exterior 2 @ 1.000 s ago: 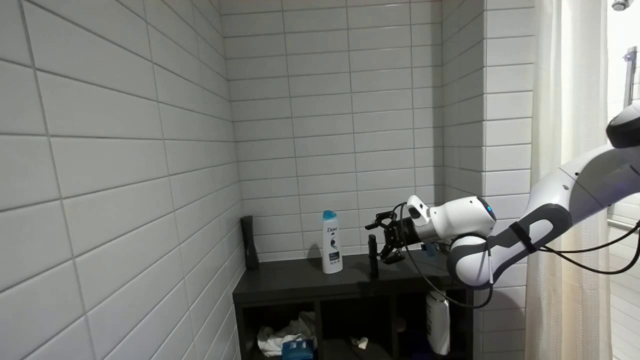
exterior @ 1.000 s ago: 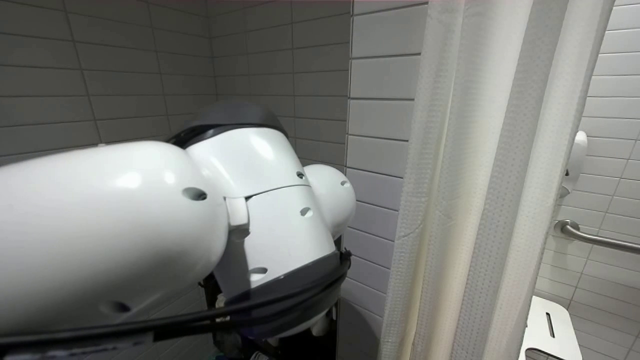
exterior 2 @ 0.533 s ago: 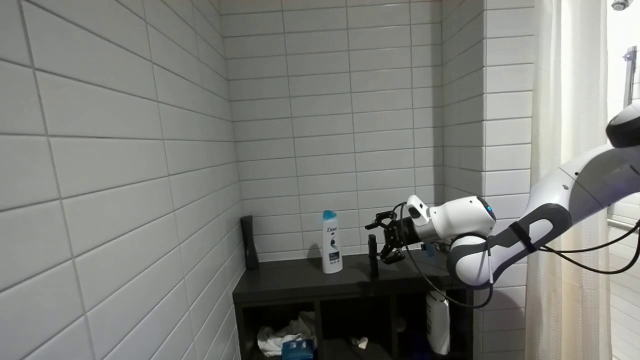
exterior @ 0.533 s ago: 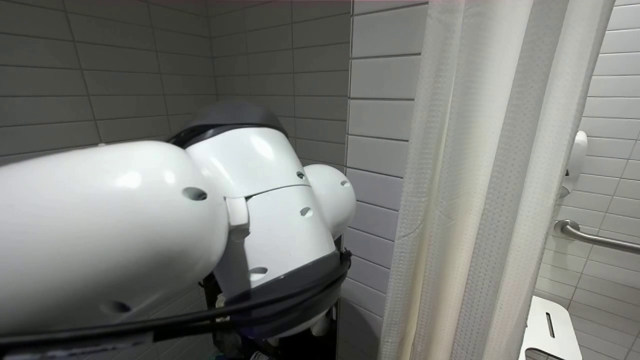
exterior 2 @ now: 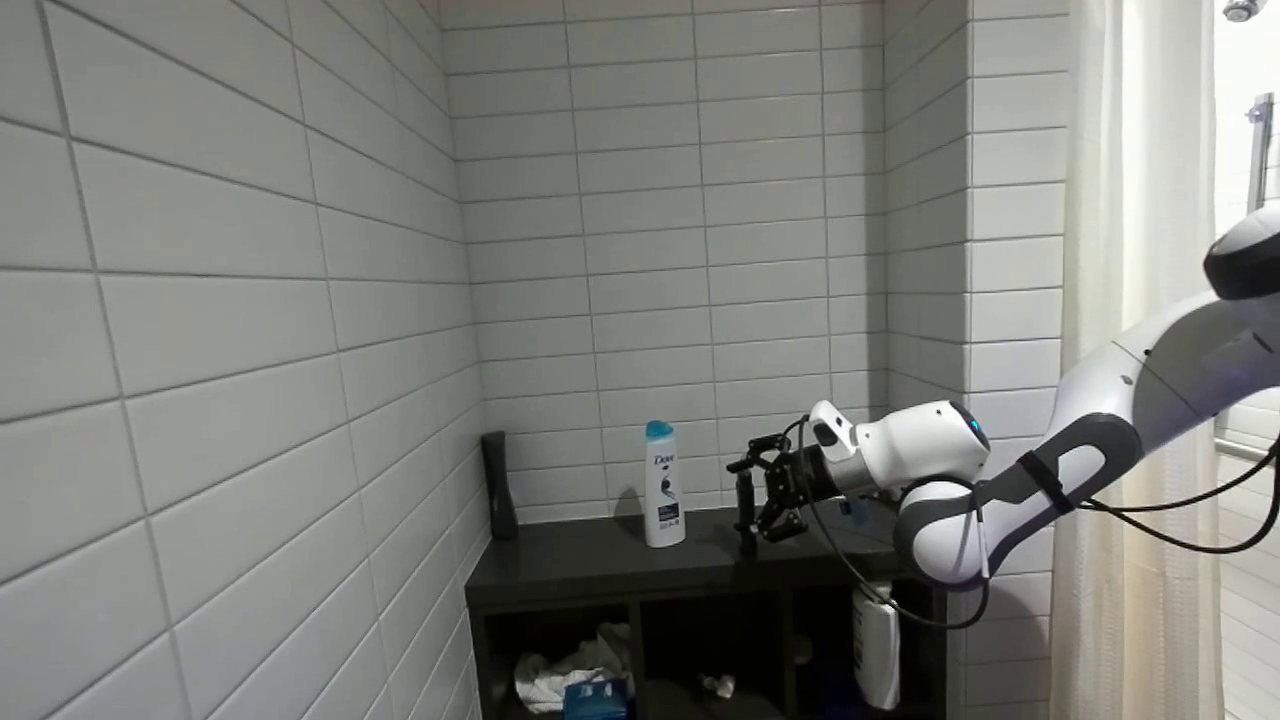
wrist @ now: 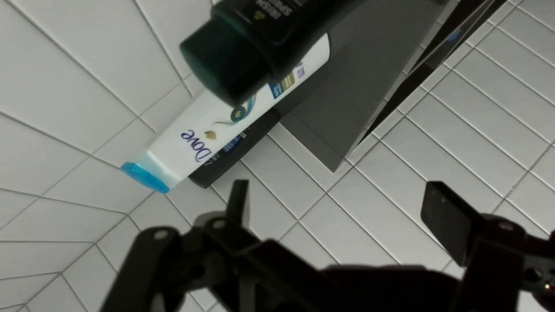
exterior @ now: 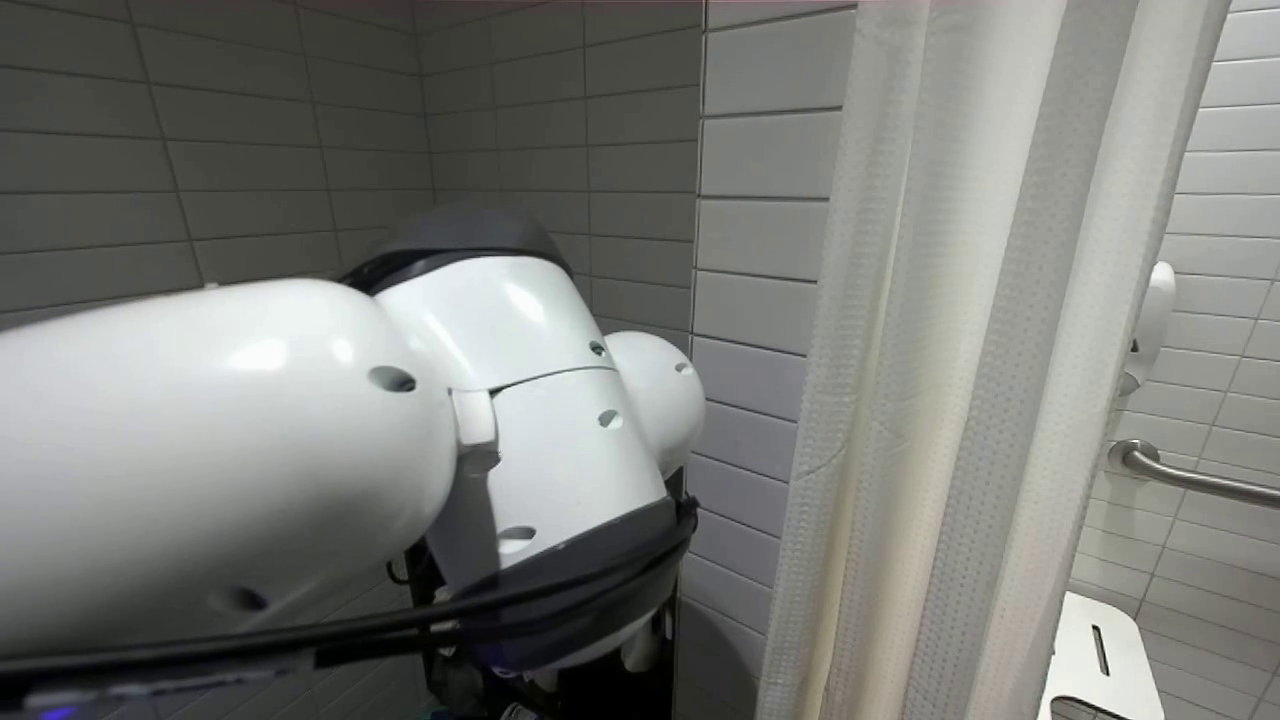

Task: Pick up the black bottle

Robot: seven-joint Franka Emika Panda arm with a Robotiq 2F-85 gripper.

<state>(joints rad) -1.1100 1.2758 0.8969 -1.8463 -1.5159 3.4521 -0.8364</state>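
Note:
The black bottle (exterior 2: 745, 495) stands upright on the dark shelf top in an exterior view. Its dark green cap and lettered body show large at the top of the wrist view, where the black bottle (wrist: 282, 30) lies outside the gap between the fingers. My gripper (exterior 2: 753, 500) is right beside it, and the upper finger overlaps the bottle's top in that exterior view; whether they touch I cannot tell. Seen from the wrist, the gripper (wrist: 340, 201) has its jaws wide apart with only tiled wall behind. The arm (exterior: 560, 420) hides the gripper in an exterior view.
A white Dove bottle (exterior 2: 664, 495) with a blue cap stands on the shelf top (exterior 2: 600, 555). Another black bottle (exterior 2: 498, 487) is by the side wall. Cloth (exterior 2: 575, 668) and a white bottle (exterior 2: 877, 645) fill compartments below. A curtain (exterior: 960, 350) hangs beside the arm.
During the last half second the wrist has dipped and tilted, with the gripper coming slightly lower at the black bottle. Before that the arm was still. No bottle has clearly moved.

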